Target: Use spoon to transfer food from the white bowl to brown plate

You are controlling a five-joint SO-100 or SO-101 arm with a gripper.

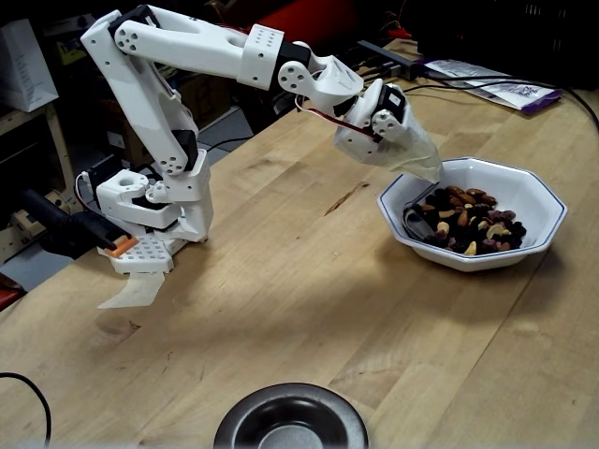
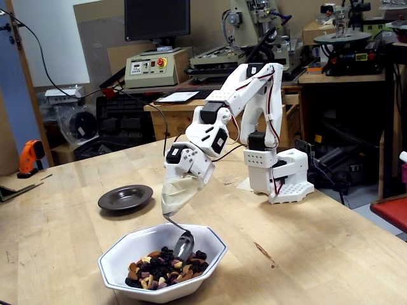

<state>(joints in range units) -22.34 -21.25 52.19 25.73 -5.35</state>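
Note:
My white gripper [image 1: 427,172] [image 2: 168,212] hangs over the near edge of the white bowl [image 1: 545,200] [image 2: 132,245], shut on the handle of the spoon [image 1: 410,215] [image 2: 184,242]. The spoon's shiny bowl points down and touches the food [image 1: 471,221] [image 2: 161,267], a mix of nuts and dark dried fruit lying in the white bowl. The brown plate [image 1: 236,423] [image 2: 112,202] sits empty, well away from the bowl: at the bottom edge in one fixed view, behind and left of the bowl in the other.
The arm's white base [image 1: 150,210] [image 2: 280,175] is clamped at the wooden table's edge. Papers [image 1: 487,82] lie at the far corner. Workshop benches, a monitor and machines stand beyond the table.

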